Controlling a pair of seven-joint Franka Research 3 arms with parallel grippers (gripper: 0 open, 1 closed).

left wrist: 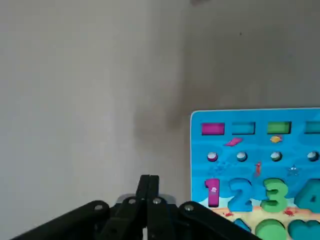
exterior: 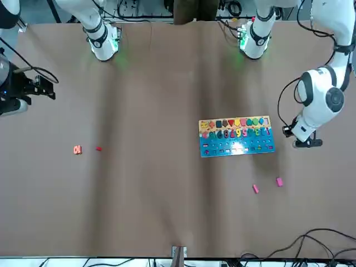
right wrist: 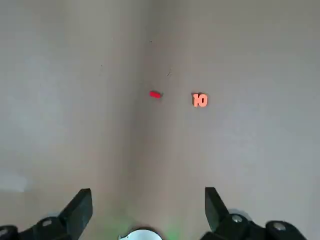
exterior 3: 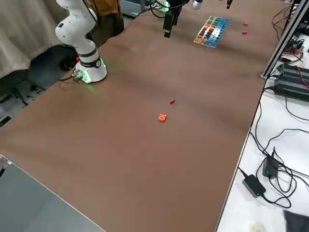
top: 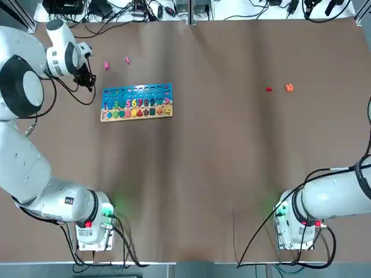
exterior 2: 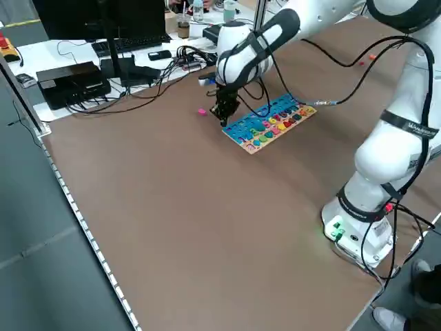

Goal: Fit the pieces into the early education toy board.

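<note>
since its jaws are pressed together on nothing, the left gripper [left wrist: 149,186] beside the board [top: 137,102] seems merely positioned; pink pieces [top: 106,66] lie beyond on the desk [top: 220,162]; right gripper [right wrist: 145,210] parked, spread.

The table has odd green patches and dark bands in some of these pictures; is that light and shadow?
Yes, light and shadow: in the top view a green glow spreads over the table beside each arm base, cast by their green lamps, and soft dark bands run across the brown cover; in the front view the same glow shows near the two bases; in the left wrist view a faint shadow lies beside the board.
</note>
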